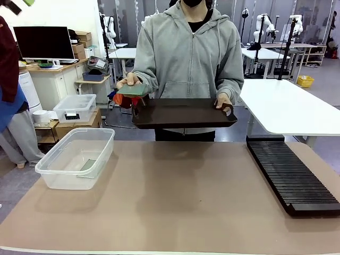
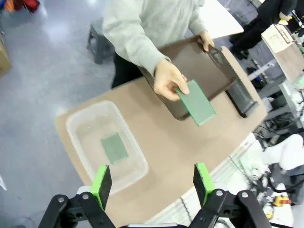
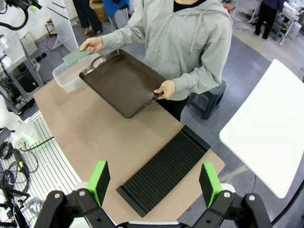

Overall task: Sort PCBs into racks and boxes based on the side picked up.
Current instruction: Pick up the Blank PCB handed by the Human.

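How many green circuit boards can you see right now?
2. One board lies flat in the clear tub; the other board is in the person's hand at the dark tray's end.

left gripper (image 2: pixel 152 186): jaws spread wide, green pads (image 2: pixel 101 183) far apart, held high, pointing down. right gripper (image 3: pixel 155 184): same pose, jaws wide, high up. person faces the robot, both elbows bent. raised hand (image 1: pixel 127 81) pinches, thumb on top. lower hand (image 1: pixel 223 101) is curled in a grip, forearm angled down.

PCB (image 1: pixel 88 164) in the box (image 1: pixel 64 181) hazy through its wall, rack (image 2: pixel 244 99) partly behind tray (image 2: pixel 190 61)
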Controlling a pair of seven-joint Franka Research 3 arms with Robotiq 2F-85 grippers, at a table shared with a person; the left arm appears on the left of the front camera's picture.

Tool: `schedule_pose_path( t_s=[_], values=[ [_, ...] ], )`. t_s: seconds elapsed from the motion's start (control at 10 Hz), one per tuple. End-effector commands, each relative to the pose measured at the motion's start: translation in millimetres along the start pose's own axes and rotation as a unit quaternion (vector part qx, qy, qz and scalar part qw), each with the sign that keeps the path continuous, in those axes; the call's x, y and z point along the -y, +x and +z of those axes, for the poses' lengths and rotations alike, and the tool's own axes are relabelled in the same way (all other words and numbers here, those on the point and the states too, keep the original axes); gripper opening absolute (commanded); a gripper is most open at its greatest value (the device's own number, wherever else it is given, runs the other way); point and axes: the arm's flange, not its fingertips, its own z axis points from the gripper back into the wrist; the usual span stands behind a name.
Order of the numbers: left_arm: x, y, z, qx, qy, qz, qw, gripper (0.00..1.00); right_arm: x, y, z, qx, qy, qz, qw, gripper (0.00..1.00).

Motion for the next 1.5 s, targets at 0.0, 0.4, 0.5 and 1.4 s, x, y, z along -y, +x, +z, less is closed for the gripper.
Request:
schedule_pose_path(
  t_s=[0.0,0.4,0.5,1.4],
  values=[
    [22.3,-19.3,-29.4,-0.023,-0.056,0.09,0.994,0.92,-3.0,-1.7,-1.1,0.004,0.009,0.002,1.0,1.0],
    [30.6,-55.7,-98.9,-0.078,-0.15,0.194,0.966,0.92,-3.0,-1.7,-1.1,0.004,0.009,0.002,1.0,1.0],
    [34.0,-67.6,-103.2,-0.104,-0.192,0.226,0.949,0.92,-3.0,-1.7,-1.1,0.004,0.009,0.002,1.0,1.0],
    [22.4,-50.5,-140.3,-0.07,-0.223,0.26,0.937,0.92,-3.0,-1.7,-1.1,0.004,0.009,0.002,1.0,1.0]
  ],
)
